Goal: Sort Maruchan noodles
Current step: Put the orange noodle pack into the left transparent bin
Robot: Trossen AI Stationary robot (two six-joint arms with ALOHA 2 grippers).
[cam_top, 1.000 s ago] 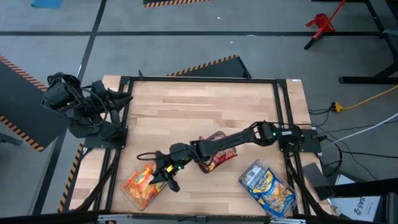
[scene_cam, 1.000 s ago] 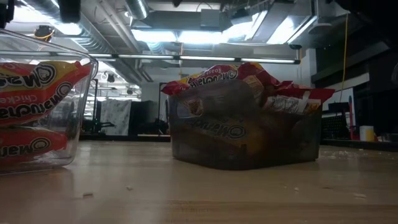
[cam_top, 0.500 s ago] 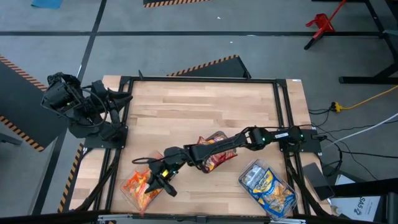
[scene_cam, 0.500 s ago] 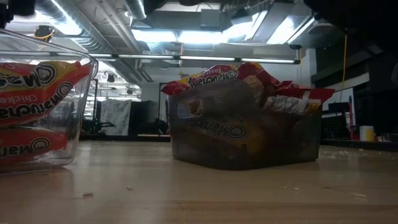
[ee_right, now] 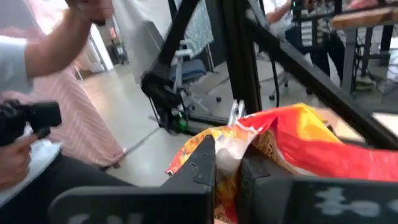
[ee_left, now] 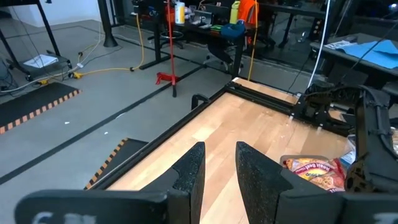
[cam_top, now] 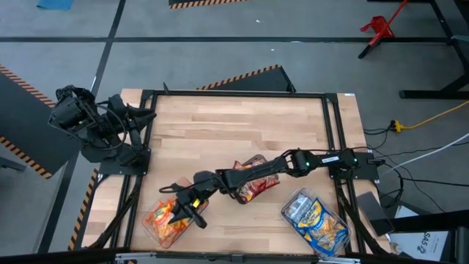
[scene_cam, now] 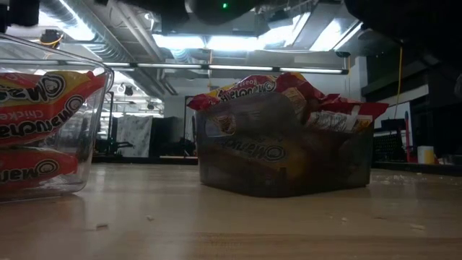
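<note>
- While the right gripper [cam_top: 189,210] reaches across the table to the near-left corner, its fingers [ee_right: 205,163] pinch an orange noodle packet [ee_right: 298,146] by its edge.
- The left tray [cam_top: 150,229] of orange packets lies directly beneath it, spreading toward seven o'clock in the high view.
- The packet's long axis cannot be told.
- The left gripper [ee_left: 219,171], partly spread and empty, waits well away between eleven and twelve o'clock, so the right arm is nearer.

The floor [cam_top: 220,51] is grey concrete, with strips of orange and black hazard tape [cam_top: 238,76] near the wooden worktop [cam_top: 234,132]. A red stand [cam_top: 379,28] is on the floor, and a yellow cable [cam_top: 432,117] lies there too. Ceiling pipes [scene_cam: 108,36] and long bright lamps [scene_cam: 231,68] are overhead. Desks [ee_left: 348,53] and a person's arm [ee_right: 56,43] are visible in the room.
</note>
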